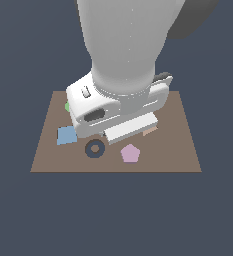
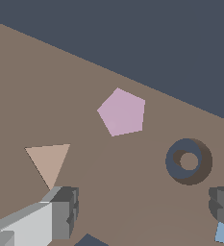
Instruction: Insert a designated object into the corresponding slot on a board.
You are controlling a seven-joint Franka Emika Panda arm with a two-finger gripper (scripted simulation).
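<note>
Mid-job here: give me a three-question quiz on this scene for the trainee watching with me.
1. True or false: the gripper is holding the pentagon.
2. In the exterior view, which lies nearer the pentagon: the ring or the blue square?
3. Multiple choice: the triangle is A) stacked on the pentagon, B) lying flat on the board apart from it, C) between the fingers.

Key
1. False. The pentagon lies free on the board, with the fingers open and clear of it.
2. The ring; the square is farther toward that view's left.
3. B.
</note>
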